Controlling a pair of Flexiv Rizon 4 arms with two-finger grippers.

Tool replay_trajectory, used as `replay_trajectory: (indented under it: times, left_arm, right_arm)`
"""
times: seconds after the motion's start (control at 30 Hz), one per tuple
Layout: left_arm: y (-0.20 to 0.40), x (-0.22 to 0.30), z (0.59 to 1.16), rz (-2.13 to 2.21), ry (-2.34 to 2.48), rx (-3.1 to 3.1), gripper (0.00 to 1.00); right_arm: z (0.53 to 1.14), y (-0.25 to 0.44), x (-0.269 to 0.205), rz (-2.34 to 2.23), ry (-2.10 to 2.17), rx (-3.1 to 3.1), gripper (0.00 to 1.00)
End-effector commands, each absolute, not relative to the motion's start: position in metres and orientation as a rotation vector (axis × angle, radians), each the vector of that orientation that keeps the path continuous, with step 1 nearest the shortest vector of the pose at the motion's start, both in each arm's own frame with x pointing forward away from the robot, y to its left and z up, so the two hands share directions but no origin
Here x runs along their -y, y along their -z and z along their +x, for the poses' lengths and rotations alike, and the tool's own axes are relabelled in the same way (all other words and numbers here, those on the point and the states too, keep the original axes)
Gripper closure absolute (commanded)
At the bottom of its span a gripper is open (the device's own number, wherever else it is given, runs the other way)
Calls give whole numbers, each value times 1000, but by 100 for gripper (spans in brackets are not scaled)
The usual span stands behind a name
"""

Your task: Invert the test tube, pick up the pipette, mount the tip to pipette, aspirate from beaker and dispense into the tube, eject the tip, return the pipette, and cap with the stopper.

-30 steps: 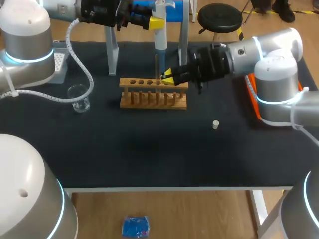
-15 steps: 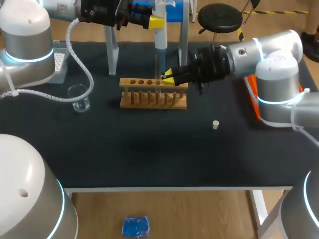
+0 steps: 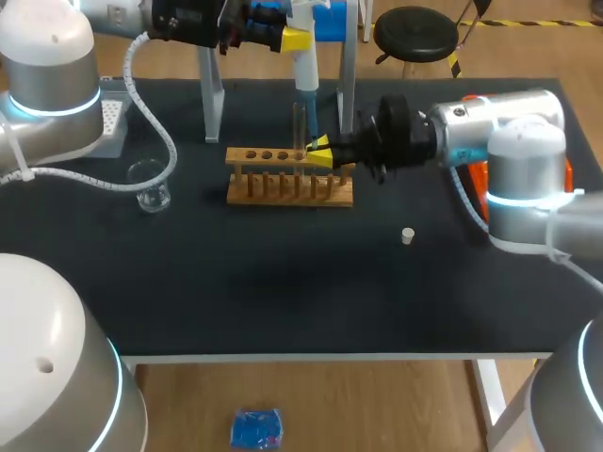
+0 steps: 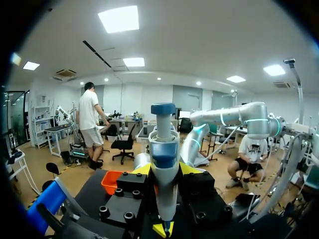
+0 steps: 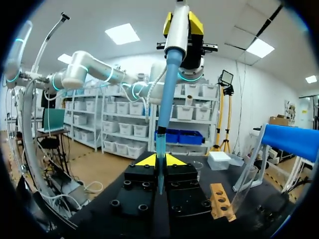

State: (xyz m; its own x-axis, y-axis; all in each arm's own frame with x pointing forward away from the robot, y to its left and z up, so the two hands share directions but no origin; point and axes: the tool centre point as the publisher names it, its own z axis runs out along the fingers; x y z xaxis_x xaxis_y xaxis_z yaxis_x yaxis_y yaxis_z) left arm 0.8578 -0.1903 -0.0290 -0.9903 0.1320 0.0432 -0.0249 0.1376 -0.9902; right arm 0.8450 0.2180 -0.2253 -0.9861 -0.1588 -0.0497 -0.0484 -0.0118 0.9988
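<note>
Well to the left of the light wooden test tube rack (image 3: 290, 179), a clear glass beaker (image 3: 149, 184) stood upright on the black table (image 3: 283, 282). Above the rack and behind it, the left gripper (image 3: 287, 40) had its jaws pressed against the body of the white and blue pipette (image 3: 303, 66), which hung upright. The left wrist view showed the same pipette (image 4: 164, 149) clamped from both sides between the yellow tips. Its blue tip (image 5: 167, 99) pointed down toward the rack's right end and, in the right wrist view, ended between the right gripper's (image 5: 159, 160) fingers.

Right of the rack's middle, the clear glass test tube (image 3: 300, 127) stood upright in one of the rack's holes. The right gripper (image 3: 318, 149) reached in from the rack's right, its jaws drawn close and pinching the pipette's tip. Right of the rack and nearer the table's front, a small white stopper (image 3: 407, 235) lay alone, well apart from both grippers. Farther right again sat an orange tray (image 3: 479, 198), partly hidden behind the right arm.
</note>
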Motion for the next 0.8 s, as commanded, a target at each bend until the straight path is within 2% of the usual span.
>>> replay_trajectory:
  times: [0.03,0.8]
  left_arm:
    - [34,190,858,-110,-1982,2277,100]
    - [34,190,858,-110,-1982,2277,100]
  right_arm:
    - [842,221,-220,210,2190,2141,100]
    - [842,213,-223,197,2225,2159,100]
